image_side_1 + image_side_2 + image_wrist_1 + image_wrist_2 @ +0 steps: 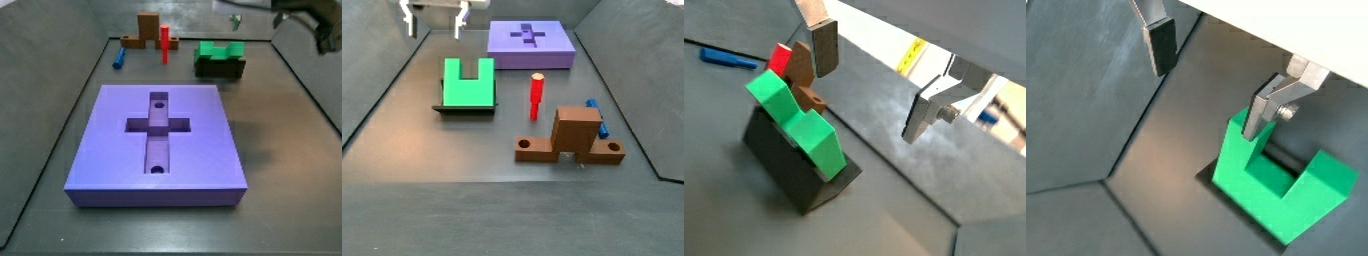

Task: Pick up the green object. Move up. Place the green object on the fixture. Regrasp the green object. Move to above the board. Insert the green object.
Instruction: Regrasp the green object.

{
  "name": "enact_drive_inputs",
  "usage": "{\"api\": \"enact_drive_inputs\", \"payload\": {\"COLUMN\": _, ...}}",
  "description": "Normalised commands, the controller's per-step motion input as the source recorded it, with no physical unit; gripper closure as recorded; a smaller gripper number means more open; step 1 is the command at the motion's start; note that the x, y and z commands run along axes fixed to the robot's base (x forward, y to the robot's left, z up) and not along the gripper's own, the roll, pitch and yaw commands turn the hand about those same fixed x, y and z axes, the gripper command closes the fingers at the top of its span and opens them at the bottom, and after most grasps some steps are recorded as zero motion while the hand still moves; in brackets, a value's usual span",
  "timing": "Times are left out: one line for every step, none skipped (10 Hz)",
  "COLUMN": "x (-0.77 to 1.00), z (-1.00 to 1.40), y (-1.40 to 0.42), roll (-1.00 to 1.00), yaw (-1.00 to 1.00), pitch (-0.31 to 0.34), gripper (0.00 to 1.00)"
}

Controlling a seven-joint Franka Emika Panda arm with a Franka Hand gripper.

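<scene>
Jaws of the gripper hang wide open, empty, above and to the side of the green object on the fixture near the tabletop's edge; regrasp looks next, needs descending.

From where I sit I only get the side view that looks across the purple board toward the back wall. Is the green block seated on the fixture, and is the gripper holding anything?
Observer: The green object lies on the fixture, prongs pointing up.
Operator: And the gripper?
Observer: The gripper is open and empty, above the floor to the right of the block, silver fingers spread apart.
Operator: Anything close to the block?
Observer: A red post stands beside it, apart from it.
</scene>
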Motion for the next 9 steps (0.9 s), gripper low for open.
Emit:
{"api": "enact_drive_inputs", "payload": {"x": -0.03, "z": -0.27, "y": 0.09, "roll": 0.99, "yaw": 0.31, "pitch": 0.091, "gripper": 0.0}}
{"api": "enact_drive_inputs", "payload": {"x": 0.0, "z": -0.18, "y": 0.0, "roll": 1.0, "yaw": 0.29, "pitch": 0.194, "gripper": 0.0}}
{"api": "enact_drive_inputs", "payload": {"x": 0.09, "z": -0.22, "y": 0.0, "roll": 1.0, "yaw": 0.22, "pitch": 0.114, "gripper": 0.0}}
{"api": "enact_drive_inputs", "payload": {"x": 0.21, "z": -0.15, "y": -0.08, "roll": 0.8, "yaw": 0.13, "pitch": 0.134, "gripper": 0.0}}
{"api": "enact_drive_inputs", "payload": {"x": 0.11, "z": -0.15, "y": 0.02, "roll": 0.0, "yaw": 0.06, "pitch": 0.006, "gripper": 0.0}}
{"api": "enact_drive_inputs", "payload": {"x": 0.0, "z": -0.33, "y": 0.03, "roll": -0.18, "yaw": 0.0, "pitch": -0.191, "gripper": 0.0}}
{"api": "enact_drive_inputs", "payload": {"x": -0.06, "z": -0.25, "y": 0.19, "roll": -0.36, "yaw": 0.0, "pitch": -0.183, "gripper": 0.0}}
{"api": "enact_drive_inputs", "payload": {"x": -0.05, "z": -0.1, "y": 0.28, "roll": -0.4, "yaw": 0.0, "pitch": -0.063, "gripper": 0.0}}
{"api": "enact_drive_inputs", "payload": {"x": -0.09, "z": -0.13, "y": 0.25, "roll": -0.44, "yaw": 0.0, "pitch": -0.051, "gripper": 0.0}}
